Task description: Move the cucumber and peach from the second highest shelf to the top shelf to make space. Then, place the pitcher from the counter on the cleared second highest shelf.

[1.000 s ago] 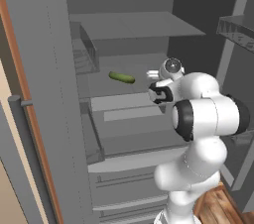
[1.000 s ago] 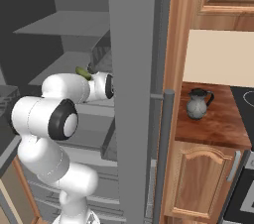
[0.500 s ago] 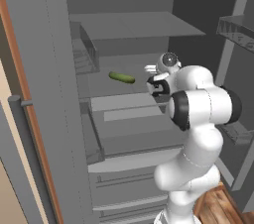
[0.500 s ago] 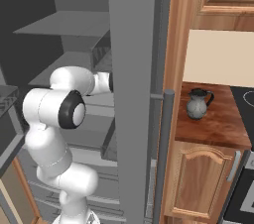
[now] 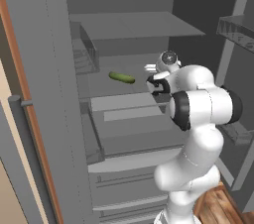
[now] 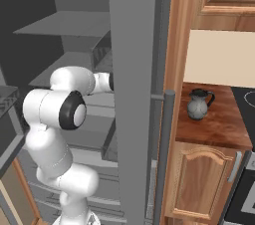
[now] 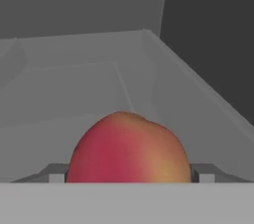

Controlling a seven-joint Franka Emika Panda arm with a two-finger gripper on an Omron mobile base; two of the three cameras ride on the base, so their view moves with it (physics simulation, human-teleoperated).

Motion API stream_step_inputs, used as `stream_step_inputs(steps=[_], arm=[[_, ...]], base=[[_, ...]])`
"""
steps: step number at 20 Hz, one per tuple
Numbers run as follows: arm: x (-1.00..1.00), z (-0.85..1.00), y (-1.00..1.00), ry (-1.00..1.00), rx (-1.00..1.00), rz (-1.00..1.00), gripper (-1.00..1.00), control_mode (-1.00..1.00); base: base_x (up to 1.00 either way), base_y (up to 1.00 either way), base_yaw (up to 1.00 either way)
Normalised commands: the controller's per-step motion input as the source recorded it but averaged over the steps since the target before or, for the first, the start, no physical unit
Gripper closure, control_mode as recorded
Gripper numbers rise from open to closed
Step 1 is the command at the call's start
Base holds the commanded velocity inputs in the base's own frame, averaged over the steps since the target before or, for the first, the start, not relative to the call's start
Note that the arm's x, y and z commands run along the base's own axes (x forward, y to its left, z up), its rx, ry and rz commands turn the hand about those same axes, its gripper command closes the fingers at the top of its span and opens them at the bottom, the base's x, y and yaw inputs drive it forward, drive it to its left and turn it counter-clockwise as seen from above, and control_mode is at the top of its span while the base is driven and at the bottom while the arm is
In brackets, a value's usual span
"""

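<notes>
Since a second ago the arm has reached deeper into the fridge, the hand now at the second highest shelf [image 5: 106,83]. In the hand view the peach [image 7: 129,147] sits square between the jaws, which stand wide on either side of it — contact cannot be confirmed, so no hold is recorded. The cucumber [image 5: 121,77] lies on the same shelf, at about 9 o'clock from the hand in the left base view. The pitcher [image 6: 198,104] waits on the counter [image 6: 214,127]. Judged step: securing the peach. Next move calls for closing firmly, then lifting clear to the top shelf [image 5: 134,24] — without knocking the shelf edge.
</notes>
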Motion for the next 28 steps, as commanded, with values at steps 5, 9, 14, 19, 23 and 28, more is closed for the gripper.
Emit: stream_step_inputs(steps=[5,9,14,19,23,28], arm=[[-0.84,-0.06,0.19,-0.05,0.00,0.05,1.00,-1.00],[-0.94,0.29,0.51,0.00,-0.02,0.16,1.00,-1.00],[-0.73,0.97,0.42,-0.01,-0.01,0.12,1.00,-1.00],[-0.90,1.00,0.35,0.06,-0.03,0.06,1.00,-1.00],[-0.94,0.87,0.24,0.07,-0.02,0.03,1.00,-1.00],[-0.95,0.72,0.16,-0.03,0.00,0.01,1.00,-1.00]], base=[[0.00,0.00,0.00],[0.00,0.00,0.00],[0.00,0.00,0.00],[0.00,0.00,0.00],[0.00,0.00,0.00],[0.00,0.00,0.00]])
